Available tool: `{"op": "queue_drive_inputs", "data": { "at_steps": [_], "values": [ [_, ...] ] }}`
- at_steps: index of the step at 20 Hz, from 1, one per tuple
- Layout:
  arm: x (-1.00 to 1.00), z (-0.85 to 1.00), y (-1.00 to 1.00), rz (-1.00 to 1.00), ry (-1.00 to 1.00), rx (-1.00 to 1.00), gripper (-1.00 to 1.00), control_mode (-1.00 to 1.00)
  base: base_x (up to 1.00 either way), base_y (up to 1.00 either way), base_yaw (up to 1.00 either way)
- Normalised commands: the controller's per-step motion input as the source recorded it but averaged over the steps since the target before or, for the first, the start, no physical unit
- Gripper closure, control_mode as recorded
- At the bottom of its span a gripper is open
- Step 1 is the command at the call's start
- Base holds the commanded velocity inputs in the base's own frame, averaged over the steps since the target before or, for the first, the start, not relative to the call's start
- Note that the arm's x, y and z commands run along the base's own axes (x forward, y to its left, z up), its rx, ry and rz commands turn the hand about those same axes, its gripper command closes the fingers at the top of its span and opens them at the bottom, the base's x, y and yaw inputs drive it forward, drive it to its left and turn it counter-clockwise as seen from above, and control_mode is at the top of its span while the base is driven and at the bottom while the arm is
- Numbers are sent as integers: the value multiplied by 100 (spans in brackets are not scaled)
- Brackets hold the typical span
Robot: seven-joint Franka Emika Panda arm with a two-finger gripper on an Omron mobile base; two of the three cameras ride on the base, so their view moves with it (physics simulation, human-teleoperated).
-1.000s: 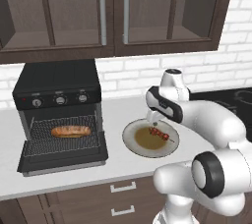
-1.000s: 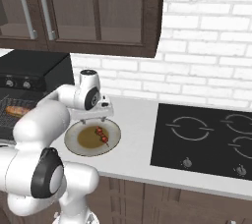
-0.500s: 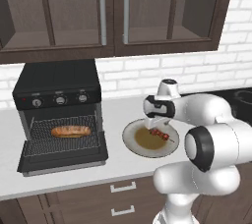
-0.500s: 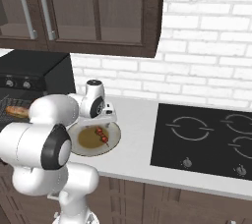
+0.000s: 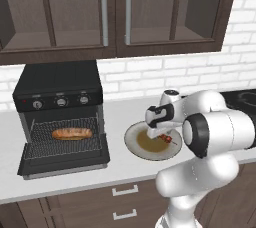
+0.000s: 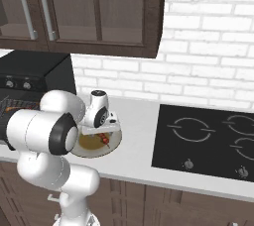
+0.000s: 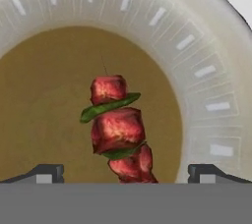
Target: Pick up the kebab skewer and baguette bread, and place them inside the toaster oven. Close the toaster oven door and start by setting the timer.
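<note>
Fingertips (image 7: 45, 174) spread wide, nothing held; I've brought the two-finger gripper (image 7: 128, 175) down over the red-chunk kebab skewer (image 7: 118, 127) on the cream round plate (image 7: 206, 80). Probably still just above it. Orange-brown baguette bread (image 5: 72, 133) already on the black boxy toaster oven (image 5: 57, 83) rack, so skewer pick is next.

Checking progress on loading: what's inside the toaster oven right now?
The baguette bread lies on the wire rack inside the toaster oven, whose door hangs open. The kebab skewer is on the plate. The oven's back is too dark to see.

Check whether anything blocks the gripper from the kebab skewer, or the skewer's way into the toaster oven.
Nothing visible does. The open gripper hangs straight over the kebab skewer on the plate. The toaster oven has its door down; the baguette bread lies on the rack.
</note>
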Motion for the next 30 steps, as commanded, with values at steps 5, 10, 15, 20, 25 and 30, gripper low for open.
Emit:
{"op": "queue_drive_inputs", "data": {
  "at_steps": [5,10,15,20,25,30],
  "values": [
    [5,-22,-8,0,0,0,-100,-100,0,0,0],
    [0,-9,0,0,0,0,-100,-100,0,0,0],
    [0,0,0,0,0,0,-100,-100,0,0,0],
    [0,0,0,0,0,0,-100,-100,0,0,0],
    [0,0,0,0,0,0,100,-100,0,0,0],
    [0,0,0,0,0,0,100,-100,0,0,0]
  ]
}}
